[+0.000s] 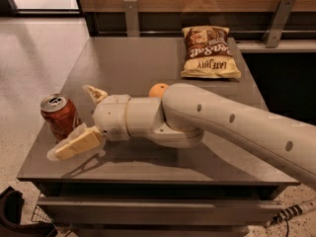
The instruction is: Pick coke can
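Approach mostly done: my gripper [73,122], fingers spread wide, sits beside small red cylindrical coke can [58,115]; grasp and lift remain.

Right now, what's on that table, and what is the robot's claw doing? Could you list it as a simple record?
Coke can: upright, near the table's left edge as the camera sees it
Gripper: open, at the can, one finger behind it and one in front
Contact with can: cannot tell
Arm: reaches across the table from the camera's right
Orange: mid-table, just behind the arm
Chip bag: lying flat at the back
Task state: can not yet gripped
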